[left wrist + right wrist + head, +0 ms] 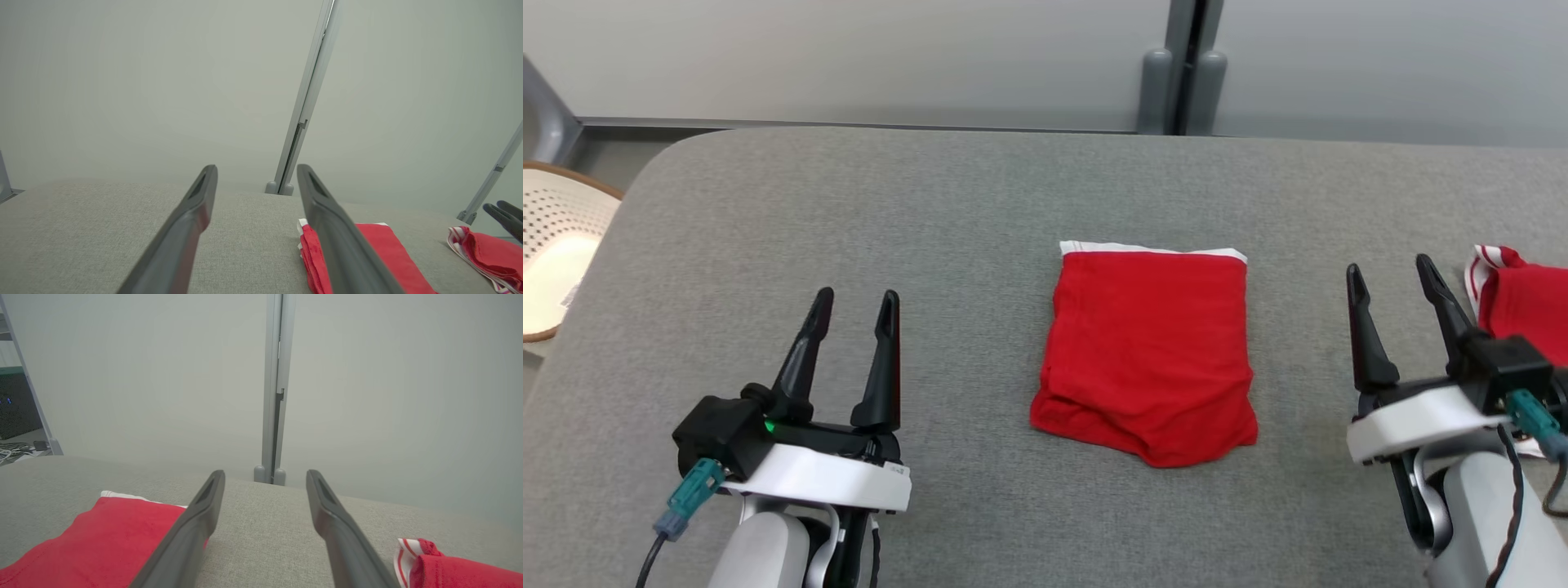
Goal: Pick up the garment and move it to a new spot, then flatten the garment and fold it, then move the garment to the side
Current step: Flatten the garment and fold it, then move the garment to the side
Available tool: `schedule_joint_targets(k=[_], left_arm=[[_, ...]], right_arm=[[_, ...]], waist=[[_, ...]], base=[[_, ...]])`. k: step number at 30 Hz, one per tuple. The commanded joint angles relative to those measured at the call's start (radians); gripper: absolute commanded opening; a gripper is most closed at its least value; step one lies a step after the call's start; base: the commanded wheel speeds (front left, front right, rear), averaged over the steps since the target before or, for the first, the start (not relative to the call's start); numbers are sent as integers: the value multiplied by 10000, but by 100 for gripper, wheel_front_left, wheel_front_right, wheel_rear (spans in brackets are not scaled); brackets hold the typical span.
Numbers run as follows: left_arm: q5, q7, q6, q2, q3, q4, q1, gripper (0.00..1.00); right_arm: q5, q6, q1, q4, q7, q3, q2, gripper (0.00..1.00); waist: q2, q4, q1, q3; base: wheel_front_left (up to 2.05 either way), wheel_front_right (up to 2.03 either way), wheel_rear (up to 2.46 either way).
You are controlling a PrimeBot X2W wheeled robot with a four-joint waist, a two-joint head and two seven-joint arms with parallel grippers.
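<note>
A: Head view first: where does the garment lie?

B: The red garment (1145,353) lies folded into a compact rectangle in the middle of the grey table (849,204), with a white band along its far edge. The left gripper (858,294) hovers well to the garment's left and the right gripper (1388,265) to its right, apart from it. Both stand wide open and hold nothing. A second red piece (1523,298) lies further right of the garment, just past the right gripper.

A: And the left wrist view?

B: Its fingers (192,220) are spread and empty over bare table. The garment sits to their right, partly behind one finger.

A: The right wrist view?

B: Much the same: spread fingers (339,526) with nothing between them, the garment to their left and the second red piece to their right.

A: So which step is in hand?

B: The folding looks done, so moving the garment aside seems to be what is left. That calls for a pinch through all the layers at an edge, lifted evenly so the fold does not fall open.
</note>
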Motion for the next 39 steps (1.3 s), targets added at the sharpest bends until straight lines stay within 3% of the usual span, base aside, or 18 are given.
schedule_joint_targets(k=[1,10,24,34,39], left_arm=[[-13,-14,27,39,93,-53,-128,100],[926,-14,76,37,123,69,-204,100],[1021,-14,113,36,78,127,3,100],[795,-14,76,36,-350,109,-104,100],[612,-14,125,39,-522,89,-298,100]], right_arm=[[-185,-2,328,-281,-44,-197,166,100],[-198,-3,1568,-1492,-29,-977,806,100],[36,-2,1756,-1527,-29,-993,935,100],[1409,-3,1320,-869,716,639,930,100],[2307,-2,786,-219,1366,699,933,100]], waist=[[0,-206,0,129],[0,-646,0,339],[0,-573,0,252],[0,62,0,474],[0,567,0,875]], base=[[0,0,0],[0,0,0],[0,0,0],[0,0,0],[0,0,0]])
